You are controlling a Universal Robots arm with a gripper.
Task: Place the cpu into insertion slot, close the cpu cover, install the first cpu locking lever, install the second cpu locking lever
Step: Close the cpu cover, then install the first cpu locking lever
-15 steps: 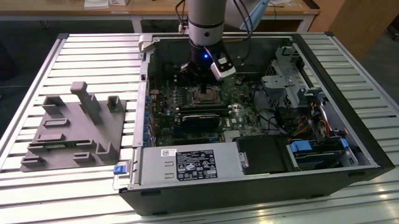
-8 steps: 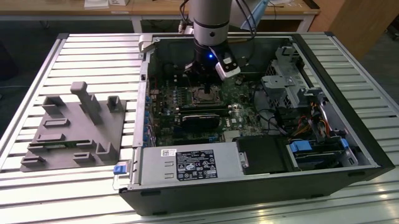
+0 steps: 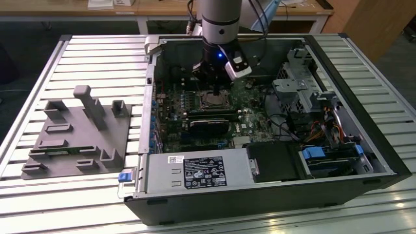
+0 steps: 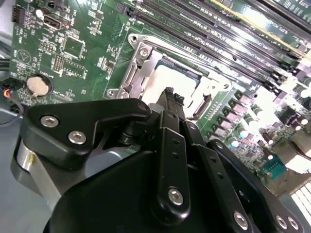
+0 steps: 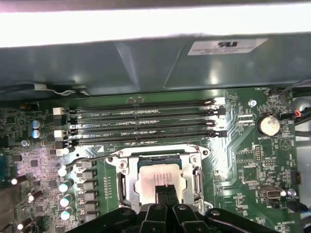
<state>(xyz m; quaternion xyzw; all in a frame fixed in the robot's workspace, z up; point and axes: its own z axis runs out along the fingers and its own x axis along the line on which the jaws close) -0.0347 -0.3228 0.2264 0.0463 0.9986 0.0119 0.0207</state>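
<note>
In the exterior view the arm reaches down into the open computer case [image 3: 273,197] on the slatted table [image 3: 97,53]. Its claw [image 3: 215,92] hangs straight over the insertion slot [image 3: 213,101], toward the far side of the green motherboard [image 3: 254,119].

In the second wrist view the claw's fingers [image 4: 167,121] are pressed together with nothing between them. The cpu [image 4: 170,77] sits in the slot directly beneath their tips (whether they touch it I cannot tell).

In the first wrist view the cpu cover [image 5: 125,182] appears to lie flat around the chip. The tips stand over the chip's edge farthest from the memory slots [image 5: 141,124].
</note>
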